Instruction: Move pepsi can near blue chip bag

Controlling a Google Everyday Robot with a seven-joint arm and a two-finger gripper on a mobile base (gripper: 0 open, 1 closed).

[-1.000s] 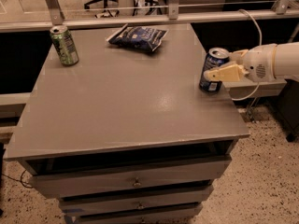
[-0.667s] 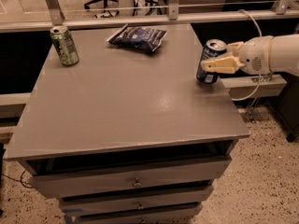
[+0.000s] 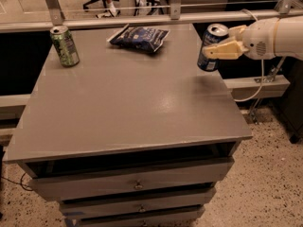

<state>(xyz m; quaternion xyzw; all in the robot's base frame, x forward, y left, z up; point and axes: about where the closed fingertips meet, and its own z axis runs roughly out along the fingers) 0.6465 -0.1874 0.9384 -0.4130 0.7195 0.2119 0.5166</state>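
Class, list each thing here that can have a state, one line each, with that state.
pepsi can: held by the gripper, slightly tilted, at the right edge of the table.
gripper: shut on the pepsi can, beside that edge.
green can: upright, far left corner.
blue chip bag: lying flat, far side.
drawers: shut.

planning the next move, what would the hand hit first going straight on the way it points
The hand, shut on the dark blue pepsi can over the grey table's right edge, points left. That line seems to clear the crinkled blue chip bag and looks free; depth is unclear.
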